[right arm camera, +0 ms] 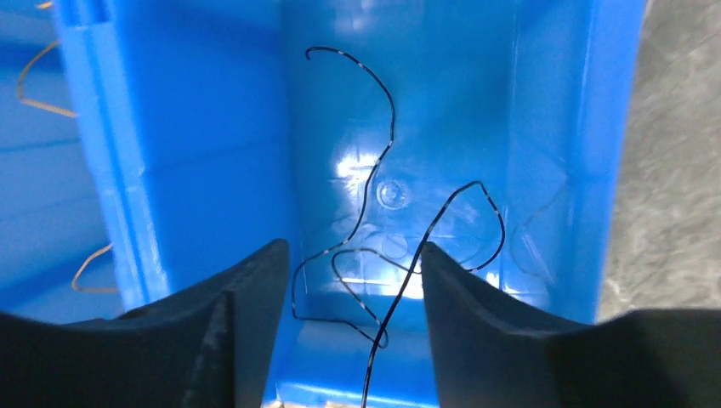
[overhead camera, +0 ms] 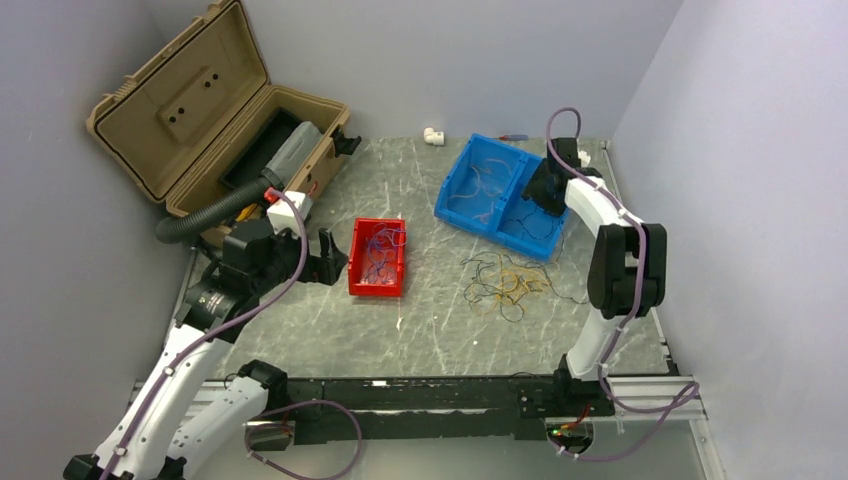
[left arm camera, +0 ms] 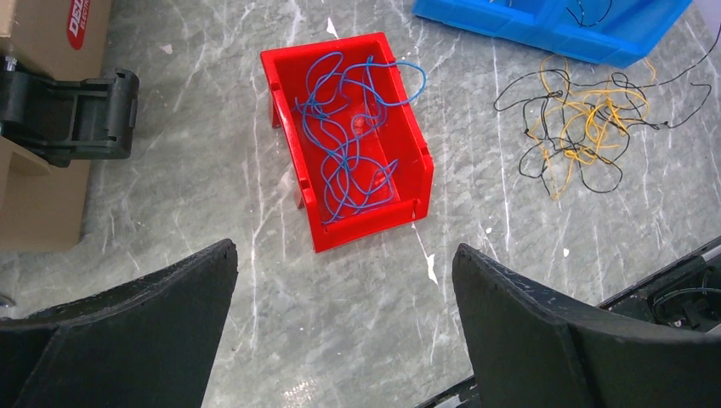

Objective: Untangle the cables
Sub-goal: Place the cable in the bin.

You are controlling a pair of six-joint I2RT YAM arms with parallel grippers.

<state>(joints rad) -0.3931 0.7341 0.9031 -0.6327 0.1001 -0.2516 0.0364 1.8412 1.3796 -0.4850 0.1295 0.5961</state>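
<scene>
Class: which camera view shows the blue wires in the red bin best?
Left wrist view: the blue wires lie large and sharp in the red bin. The top external view shows them small; the right wrist view misses them.

Top cam: high, behind arm bases, looks down on whole surface. Left wrist cam: well above red bin, angled down at it. Right wrist cam: very close, looking into blue bin. Top and left wrist views share red bin and loose cables right of it.
</scene>
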